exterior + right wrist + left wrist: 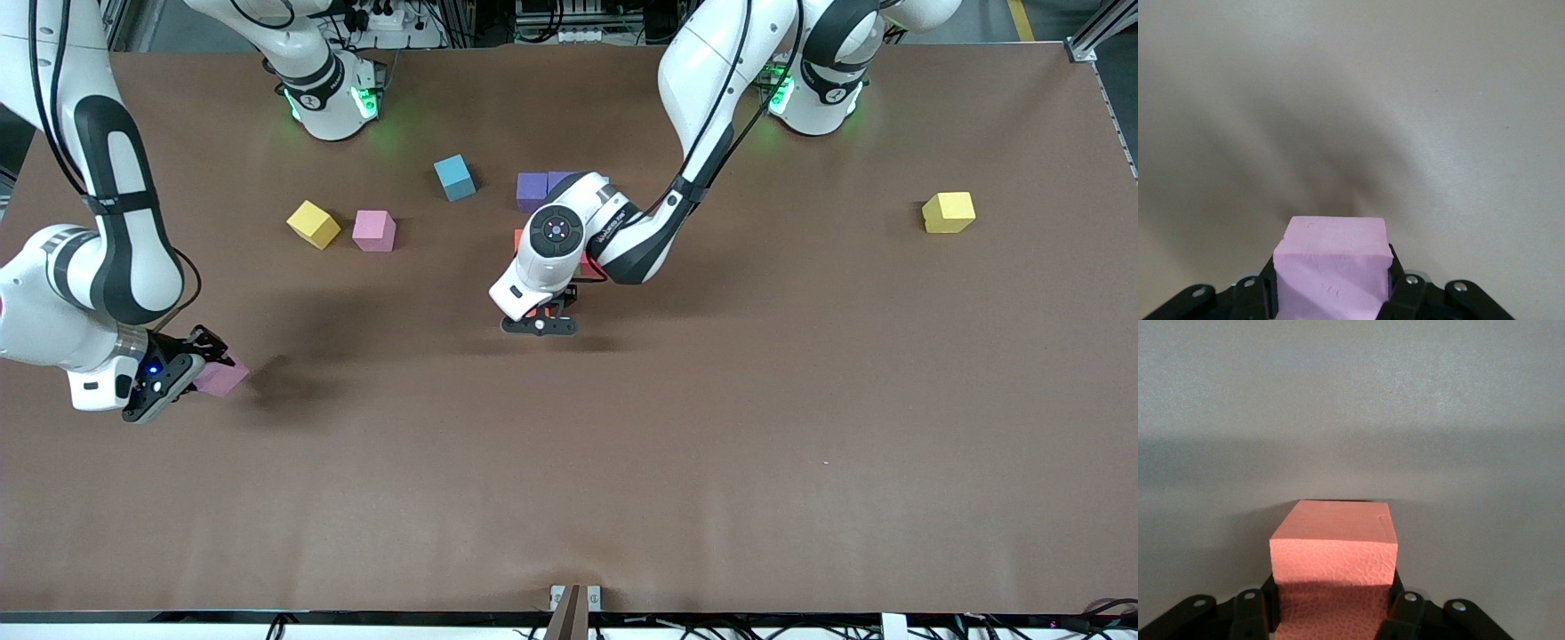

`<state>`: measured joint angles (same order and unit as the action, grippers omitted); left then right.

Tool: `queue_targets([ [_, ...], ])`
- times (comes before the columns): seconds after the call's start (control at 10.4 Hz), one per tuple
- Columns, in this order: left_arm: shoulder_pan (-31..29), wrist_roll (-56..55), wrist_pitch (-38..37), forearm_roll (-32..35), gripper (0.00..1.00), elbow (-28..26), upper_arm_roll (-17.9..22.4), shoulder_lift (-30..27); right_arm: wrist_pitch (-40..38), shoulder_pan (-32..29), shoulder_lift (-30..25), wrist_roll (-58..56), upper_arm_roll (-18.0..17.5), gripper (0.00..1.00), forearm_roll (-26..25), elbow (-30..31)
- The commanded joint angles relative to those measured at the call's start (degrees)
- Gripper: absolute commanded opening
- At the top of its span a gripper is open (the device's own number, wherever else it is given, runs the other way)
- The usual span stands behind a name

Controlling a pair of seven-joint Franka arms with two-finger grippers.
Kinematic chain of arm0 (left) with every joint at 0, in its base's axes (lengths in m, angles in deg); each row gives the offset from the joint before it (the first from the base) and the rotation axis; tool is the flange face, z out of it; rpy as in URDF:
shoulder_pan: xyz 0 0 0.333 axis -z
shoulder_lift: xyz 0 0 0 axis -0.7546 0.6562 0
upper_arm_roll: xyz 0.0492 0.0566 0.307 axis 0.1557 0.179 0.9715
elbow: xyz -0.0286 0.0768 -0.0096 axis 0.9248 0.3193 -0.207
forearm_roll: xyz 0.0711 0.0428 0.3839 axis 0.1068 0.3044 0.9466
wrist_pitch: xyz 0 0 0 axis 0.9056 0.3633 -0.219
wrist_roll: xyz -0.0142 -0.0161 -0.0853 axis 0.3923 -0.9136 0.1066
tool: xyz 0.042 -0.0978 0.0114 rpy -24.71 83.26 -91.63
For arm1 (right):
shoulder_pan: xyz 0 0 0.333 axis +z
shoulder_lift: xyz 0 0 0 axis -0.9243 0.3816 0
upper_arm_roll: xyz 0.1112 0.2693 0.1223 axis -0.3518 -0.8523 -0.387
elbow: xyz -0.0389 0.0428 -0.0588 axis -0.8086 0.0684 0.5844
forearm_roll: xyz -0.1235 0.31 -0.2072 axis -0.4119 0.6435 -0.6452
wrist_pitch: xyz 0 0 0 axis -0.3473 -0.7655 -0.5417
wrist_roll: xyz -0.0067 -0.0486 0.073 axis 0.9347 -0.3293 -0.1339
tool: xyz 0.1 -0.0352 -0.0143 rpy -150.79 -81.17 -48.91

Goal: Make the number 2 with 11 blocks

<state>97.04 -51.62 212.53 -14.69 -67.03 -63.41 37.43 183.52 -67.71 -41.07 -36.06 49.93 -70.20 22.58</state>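
Note:
My left gripper [539, 322] is shut on an orange block [532, 311] low over the middle of the table; the same orange block [1331, 550] fills the gripper [1331, 603] in the left wrist view. My right gripper [197, 360] is shut on a pink block [223, 377] over the right arm's end, and that pink block [1331, 257] shows between the fingers [1268, 290]. Two purple blocks [532, 190] sit side by side under the left arm, with an orange edge [517, 238] nearer the camera. The number 2 is hidden by that arm.
Loose on the table: a light blue block [455, 177], a pink block [373, 230] and a yellow block [313, 224] toward the right arm's end, and another yellow block [948, 212] toward the left arm's end. Bare brown table [711, 444] stretches nearer the camera.

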Motion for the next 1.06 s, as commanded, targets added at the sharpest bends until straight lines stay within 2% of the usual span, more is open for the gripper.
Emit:
queue_targets([
  [0.0, 0.5, 1.9, -1.0, -1.9, 0.07, 1.1, 0.7, 0.1, -3.5, 0.4, -1.6, 2.8, -0.6, 0.24, 0.6, -1.2],
  [0.39, 0.5, 2.3, 0.5, -1.9, 0.10, 1.1, 0.9, 0.3, -3.6, 2.9, -1.9, 6.9, -0.7, 0.24, 0.6, -1.3],
  [0.96, 1.1, 3.1, 0.6, -1.9, 0.13, 1.0, 0.9, 1.1, -8.1, 6.2, -4.9, 15.5, -1.1, 0.24, 0.6, -1.4],
])
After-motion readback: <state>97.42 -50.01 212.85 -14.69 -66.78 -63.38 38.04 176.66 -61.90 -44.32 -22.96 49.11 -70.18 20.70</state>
